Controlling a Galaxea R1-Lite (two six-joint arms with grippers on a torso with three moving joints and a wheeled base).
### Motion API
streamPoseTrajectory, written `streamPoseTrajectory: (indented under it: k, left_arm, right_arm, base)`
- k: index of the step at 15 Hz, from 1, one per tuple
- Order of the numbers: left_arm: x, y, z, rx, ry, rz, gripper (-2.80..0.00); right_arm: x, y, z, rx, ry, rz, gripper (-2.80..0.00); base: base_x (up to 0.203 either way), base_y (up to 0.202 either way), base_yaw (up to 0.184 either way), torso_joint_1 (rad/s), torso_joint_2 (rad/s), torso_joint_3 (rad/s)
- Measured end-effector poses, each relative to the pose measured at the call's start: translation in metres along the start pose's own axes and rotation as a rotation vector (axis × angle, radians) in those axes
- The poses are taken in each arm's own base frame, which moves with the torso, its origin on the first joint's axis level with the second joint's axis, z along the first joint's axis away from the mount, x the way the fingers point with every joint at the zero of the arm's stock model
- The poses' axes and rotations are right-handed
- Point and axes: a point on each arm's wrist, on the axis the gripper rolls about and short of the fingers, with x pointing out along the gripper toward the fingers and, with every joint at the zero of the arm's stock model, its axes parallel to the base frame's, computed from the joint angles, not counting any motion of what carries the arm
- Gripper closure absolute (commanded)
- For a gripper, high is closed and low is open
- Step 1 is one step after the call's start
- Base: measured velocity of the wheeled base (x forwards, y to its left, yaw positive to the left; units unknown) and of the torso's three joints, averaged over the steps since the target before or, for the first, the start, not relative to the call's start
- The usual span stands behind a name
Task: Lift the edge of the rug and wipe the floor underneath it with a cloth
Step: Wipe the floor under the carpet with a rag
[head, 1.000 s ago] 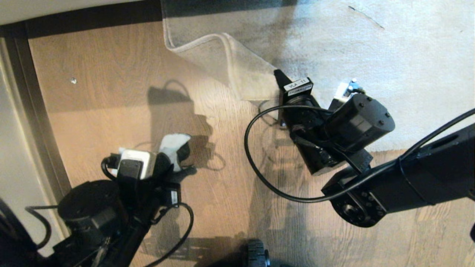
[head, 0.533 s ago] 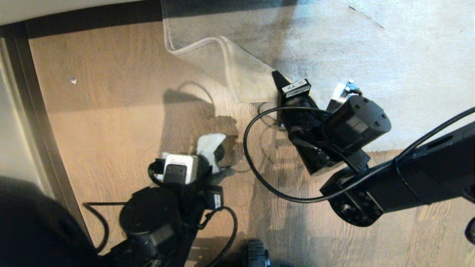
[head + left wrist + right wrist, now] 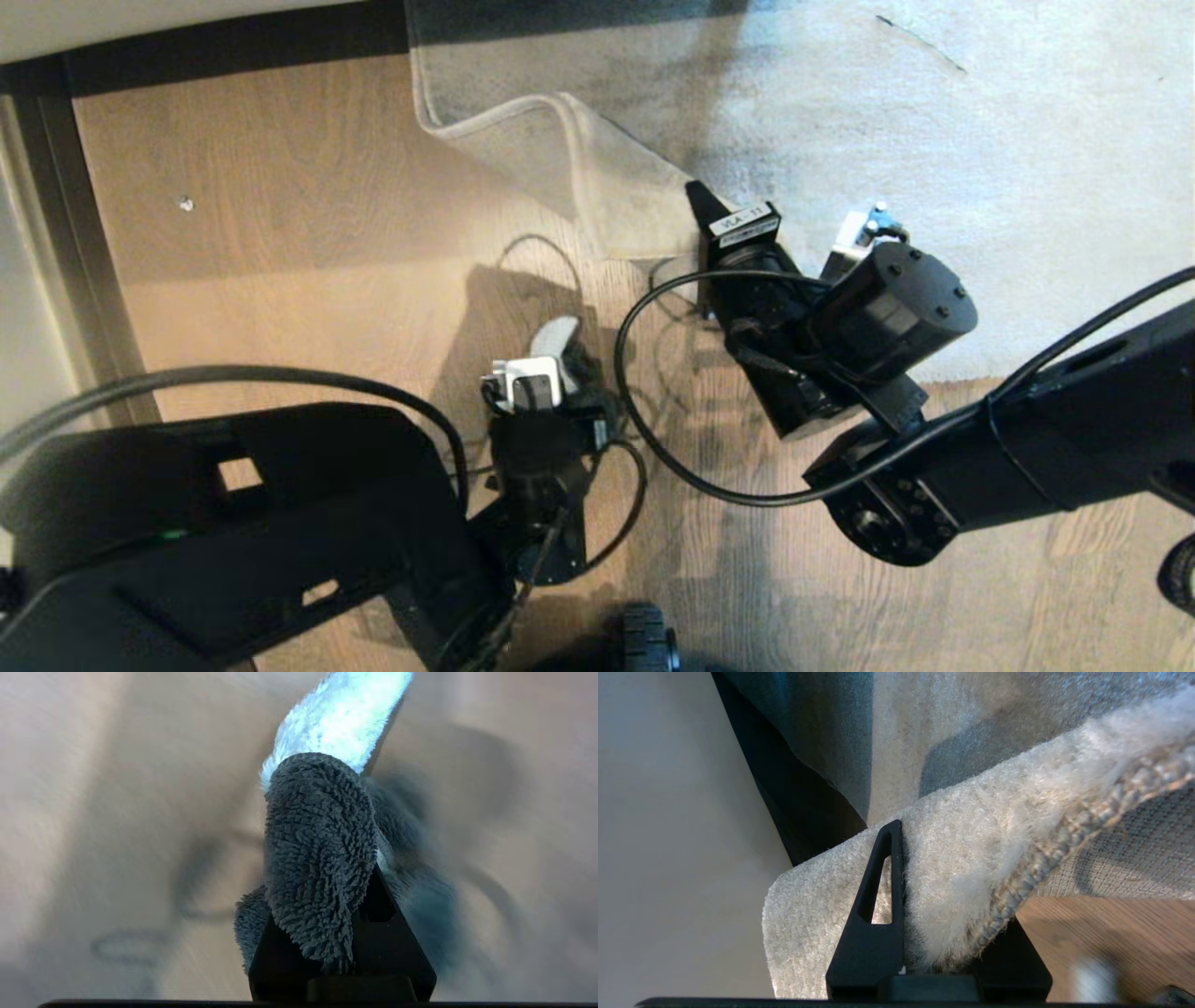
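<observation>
Two arms in shot, both busy. Right gripper [image 3: 700, 201] sits at the rug edge [image 3: 597, 187], fingers clamped on the pile w/ the bound border running across them; in the right wrist view one black finger [image 3: 882, 896] presses the fuzzy top side while the woven beige backing [image 3: 1134, 868] shows on the other side of the border. Rug edge is lifted off the floor [image 3: 280, 233] and folded into a hump, its corner raised toward the gripper, rest of the rug [image 3: 934, 140] lying flat beyond, up to the dark skirting strip [image 3: 233, 42] at the far side. Left gripper [image 3: 560, 359] is low over the bare planks just near-left of the lifted edge, close to the right arm's looping cable [image 3: 653, 448], apart from the rug. Its fingers are closed tight on the cloth [image 3: 557, 336]: left wrist view shows the dark grey shaggy part [image 3: 317, 858] bunched between the fingers and a whitish flap [image 3: 341, 718] sticking out past the tips toward the floor. Can't tell whether cloth actually touches the planks; wood behind it is blurred. Left arm's big black link [image 3: 233, 523] fills the near-left of the head view. A small pale speck [image 3: 186, 203] lies on the planks well left of the rug.
</observation>
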Motion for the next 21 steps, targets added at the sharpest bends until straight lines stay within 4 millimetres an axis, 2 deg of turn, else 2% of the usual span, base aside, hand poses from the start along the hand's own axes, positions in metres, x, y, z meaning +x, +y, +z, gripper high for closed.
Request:
streamPoseTrajectory:
  k: [3,5,7,9,12,14,19,21]
  left_arm:
    - [0.062,0.042,0.022,0.005,-0.093,0.157,0.0]
    - [0.091,0.078,0.043,0.013,-0.159,0.23,0.0]
    - [0.106,0.114,0.063,0.021,-0.198,0.311,0.0]
    - [0.103,0.141,0.067,0.05,-0.175,0.353,0.0]
    - [0.071,0.159,0.055,0.095,-0.069,0.355,0.0]
    - [0.038,0.15,0.052,0.114,-0.01,0.293,0.0]
    - [-0.072,0.077,0.041,0.136,0.095,-0.065,0.0]
    - [-0.106,0.042,0.04,0.099,0.088,-0.181,0.0]
  right_arm:
    - [0.0,0.0,0.001,-0.002,-0.001,0.0,0.0]
    - [0.001,0.0,0.001,-0.002,0.011,0.006,0.0]
    - [0.0,0.0,0.001,-0.003,0.012,0.004,0.0]
    - [-0.001,-0.001,0.001,-0.005,0.015,0.001,0.0]
    - [-0.004,-0.002,0.002,0.002,0.021,-0.009,0.0]
    - [-0.005,-0.001,0.005,0.013,0.016,-0.009,0.0]
    - [-0.003,0.0,0.011,0.009,0.003,-0.007,0.0]
    - [-0.003,0.0,0.014,0.007,-0.003,-0.006,0.0]
  base:
    - [0.0,0.0,0.0,0.0,0.0,0.0]
    - [0.0,0.0,0.0,0.0,0.0,0.0]
    - [0.0,0.0,0.0,0.0,0.0,0.0]
    - [0.0,0.0,0.0,0.0,0.0,0.0]
    - [0.0,0.0,0.0,0.0,0.0,0.0]
    - [0.0,0.0,0.0,0.0,0.0,0.0]
    - [0.0,0.0,0.0,0.0,0.0,0.0]
    - [0.0,0.0,0.0,0.0,0.0,0.0]
